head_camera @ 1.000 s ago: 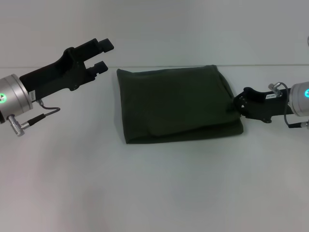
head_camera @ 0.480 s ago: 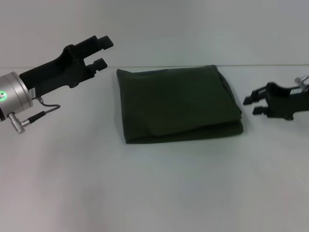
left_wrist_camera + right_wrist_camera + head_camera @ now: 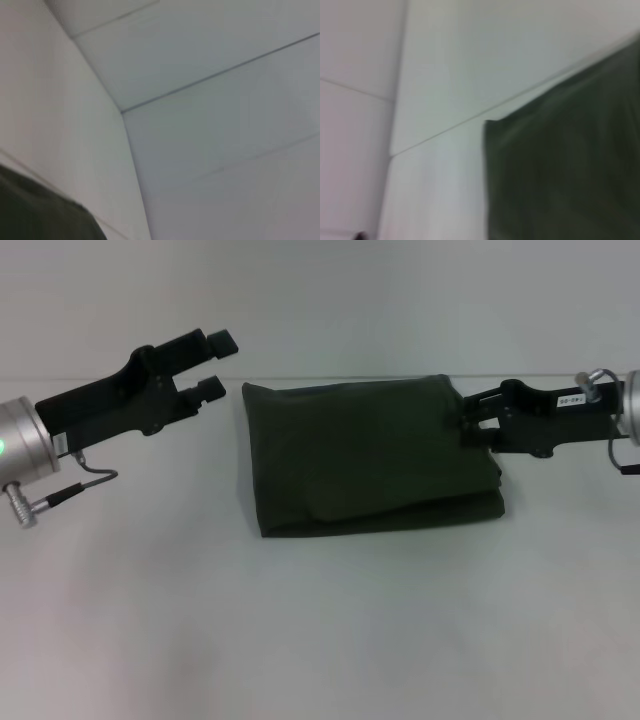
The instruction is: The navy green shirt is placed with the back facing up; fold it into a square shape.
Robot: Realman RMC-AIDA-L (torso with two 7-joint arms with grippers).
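The navy green shirt (image 3: 370,455) lies folded into a rough square in the middle of the table, plain side up, with a thicker fold along its near edge. My left gripper (image 3: 215,363) hovers open just left of the shirt's far left corner, touching nothing. At the shirt's right edge near the far corner is my right gripper (image 3: 468,418), its fingers apart and its tips overlapping the cloth. A corner of the shirt (image 3: 40,215) shows in the left wrist view. The right wrist view looks across the shirt (image 3: 560,165).
The white table (image 3: 320,620) runs wide in front of the shirt and on both sides. Its far edge (image 3: 330,377) lies just behind the shirt, with a pale wall beyond.
The right gripper left the shirt's near right edge, drew back to the right, then came in again higher, at the right edge near the far corner. The left gripper barely shifted.
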